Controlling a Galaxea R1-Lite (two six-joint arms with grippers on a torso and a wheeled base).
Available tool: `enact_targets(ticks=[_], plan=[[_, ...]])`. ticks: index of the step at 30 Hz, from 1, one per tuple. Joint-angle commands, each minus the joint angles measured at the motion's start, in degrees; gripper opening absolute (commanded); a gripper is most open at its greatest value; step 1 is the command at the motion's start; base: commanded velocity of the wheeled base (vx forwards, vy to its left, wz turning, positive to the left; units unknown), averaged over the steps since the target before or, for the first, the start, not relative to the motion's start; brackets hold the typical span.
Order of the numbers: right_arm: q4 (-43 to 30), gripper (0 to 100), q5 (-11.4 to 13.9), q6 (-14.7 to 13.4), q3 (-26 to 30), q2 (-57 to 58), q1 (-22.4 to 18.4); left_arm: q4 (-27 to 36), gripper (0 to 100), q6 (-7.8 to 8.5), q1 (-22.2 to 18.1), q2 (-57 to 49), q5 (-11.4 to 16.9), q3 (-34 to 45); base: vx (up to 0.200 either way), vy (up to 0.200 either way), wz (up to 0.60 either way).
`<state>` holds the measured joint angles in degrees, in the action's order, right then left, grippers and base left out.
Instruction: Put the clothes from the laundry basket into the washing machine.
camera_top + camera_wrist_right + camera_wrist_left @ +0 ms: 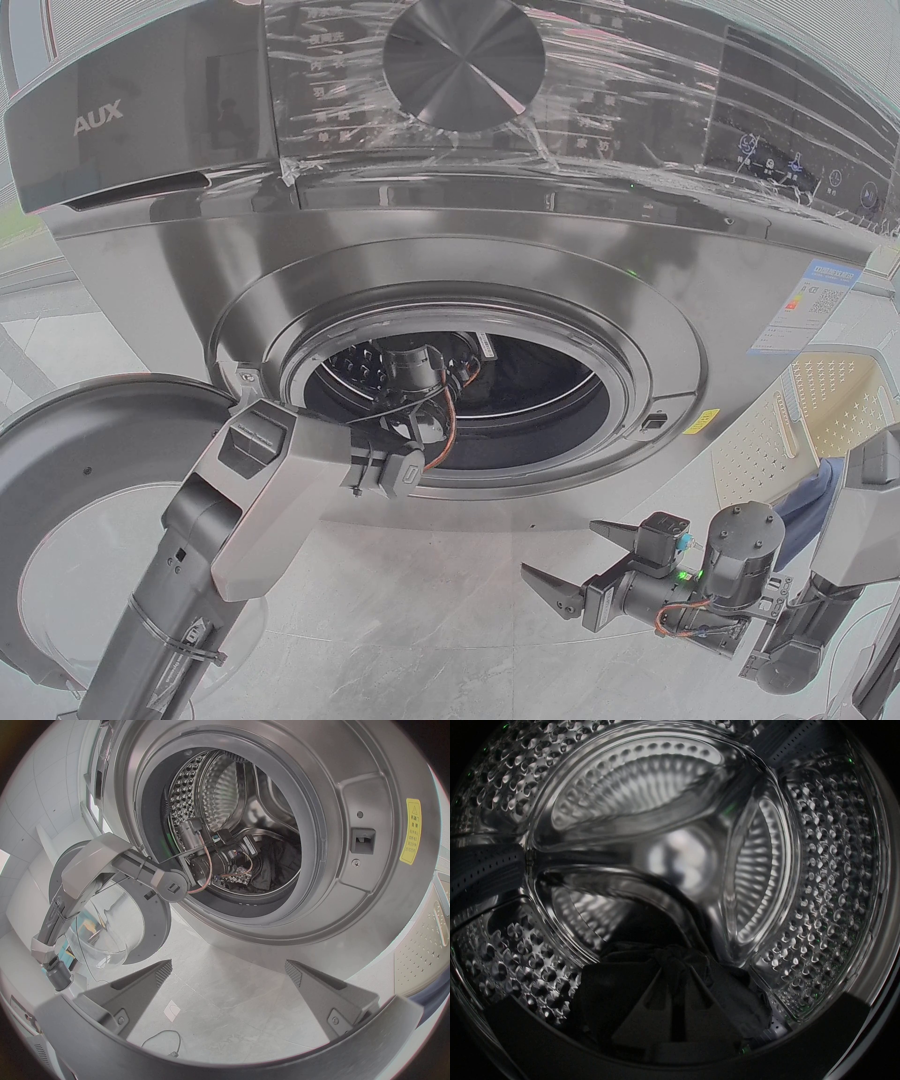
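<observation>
The washing machine [469,262] stands with its round door [84,450] swung wide to the left. My left arm goes through the opening into the drum [825,860]. There my left gripper [674,973] has its fingers close together on a bunched dark garment [731,996] at the drum's bottom; the same gripper [236,860] sits beside dark clothes [276,865]. My right gripper [560,548] hangs open with nothing in it, low in front of the machine and right of the opening, fingers [150,975] spread wide. A cream perforated laundry basket [825,412] at the right holds blue cloth [806,506].
The door's glass bowl [103,931] juts out beside my left arm. Pale tiled floor [450,619] lies in front of the machine, with a small cable [164,1041] on it. The door latch slot [363,841] sits on the opening's right rim.
</observation>
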<state>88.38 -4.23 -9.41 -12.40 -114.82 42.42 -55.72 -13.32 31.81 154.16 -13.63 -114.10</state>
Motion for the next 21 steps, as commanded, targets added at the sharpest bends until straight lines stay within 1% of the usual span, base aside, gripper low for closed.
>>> enact_targets(ticks=[1, 5, 7, 8, 9, 10, 11, 12, 13, 15, 17, 18, 19, 20, 21], plan=[[0.0, 100, 0.0, 0.0, 0.0, 0.0, 0.0, 0.3, 100, -0.12, -0.1, 1.4, -0.1, -0.5, 0.0, 0.0, 0.0], [0.0, 100, 0.0, 0.0, 0.1, 0.0, 0.0, 0.4, 100, -0.3, 0.6, -0.3, -0.1, -0.1, 0.0, 0.0, 0.0], [0.0, 100, 0.0, 0.0, 0.1, 0.0, 0.0, 0.4, 100, -0.47, 1.2, -2.4, -0.1, 3.1, 0.0, 0.0, 0.0], [0.0, 100, 0.0, 0.0, 0.1, 0.0, 0.0, 0.4, 100, -0.56, 1.7, -4.0, -0.1, 6.0, 0.0, 0.0, 0.0], [0.0, 100, 0.0, 0.0, 0.1, 0.0, 0.0, 0.4, 100, -0.56, 1.7, -4.0, -0.1, 6.0, 0.0, 0.0, 0.0], [0.0, 100, 0.0, 0.0, 0.2, 0.0, 0.0, 0.0, 100, -0.65, 2.5, -7.3, 0.0, 11.3, 0.0, 0.0, 0.0], [0.0, 100, 0.0, 0.0, 0.3, 0.0, 0.0, 0.0, 100, -0.83, 3.0, -9.4, 0.0, 14.9, 0.0, 0.0, 0.0], [0.0, 100, 0.0, 0.0, 0.3, 0.0, 0.0, -0.1, 100, -0.91, 3.2, -9.9, 0.0, 15.8, 0.0, 0.0, 0.0], [0.0, 100, 0.0, 0.0, 0.4, 0.0, 0.0, -0.2, 100, -1.09, 4.1, -13.1, 0.4, 21.1, 0.0, 0.0, 0.0], [0.0, 100, 0.0, 0.0, 0.4, 0.0, 0.0, -0.4, 100, -0.91, 4.8, -16.0, 1.0, 26.7, 0.0, 0.0, 0.0], [0.0, 100, 0.0, 0.0, 0.4, 0.0, 0.0, -0.6, 100, -0.74, 5.2, -17.9, 1.5, 31.0, 0.0, 0.0, 0.0], [0.0, 100, 0.0, 0.0, 0.4, 0.0, 0.0, -0.6, 100, -0.74, 5.2, -17.9, 1.5, 31.0, 0.0, 0.0, 0.0], [0.0, 100, 0.0, 0.0, 0.4, 0.0, 0.0, -1.1, 100, -0.56, 5.8, -20.0, 2.6, 35.5, 0.0, 0.0, 0.0], [0.0, 100, 0.0, 0.0, 0.4, 0.0, 0.0, -1.1, 100, -0.56, 5.9, -20.4, 2.6, 36.1, 0.0, 0.0, 0.0], [0.0, 100, 0.0, 0.0, 0.5, 0.0, 0.0, -1.2, 100, -0.47, 6.5, -22.2, 2.9, 39.1, 0.0, 0.0, 0.0]])
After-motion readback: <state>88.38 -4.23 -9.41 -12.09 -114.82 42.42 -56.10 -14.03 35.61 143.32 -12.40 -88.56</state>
